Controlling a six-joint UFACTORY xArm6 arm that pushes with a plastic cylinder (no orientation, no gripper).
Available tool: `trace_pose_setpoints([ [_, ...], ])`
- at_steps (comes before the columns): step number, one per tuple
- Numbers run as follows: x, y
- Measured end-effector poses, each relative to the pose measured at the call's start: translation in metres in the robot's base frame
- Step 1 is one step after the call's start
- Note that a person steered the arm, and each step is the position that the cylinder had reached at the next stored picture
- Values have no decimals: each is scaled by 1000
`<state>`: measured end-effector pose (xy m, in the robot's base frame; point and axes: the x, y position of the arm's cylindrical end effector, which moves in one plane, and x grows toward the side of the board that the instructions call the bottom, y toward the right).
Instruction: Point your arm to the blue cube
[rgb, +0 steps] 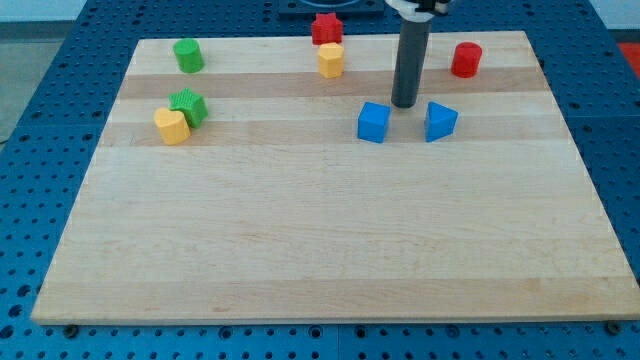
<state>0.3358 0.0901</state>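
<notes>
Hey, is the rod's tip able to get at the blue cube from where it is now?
Probably yes. My tip sits just above and to the right of the blue cube in the view, with bare board between them. The other blue block lies off to the right.

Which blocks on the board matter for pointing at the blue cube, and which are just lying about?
Job: blue cube; my tip, just up and right of it.

Lying about: blue wedge-like block, red cylinder, red block, yellow blocks, green cylinder, green block.

My tip (404, 104) is sitting just above-right of the blue cube (373, 122). The blue wedge-like block (439, 120) is lying to its right.
</notes>
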Motion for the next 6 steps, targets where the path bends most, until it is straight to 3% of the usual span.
trace_pose_setpoints([
  [6,-3,-30],
])
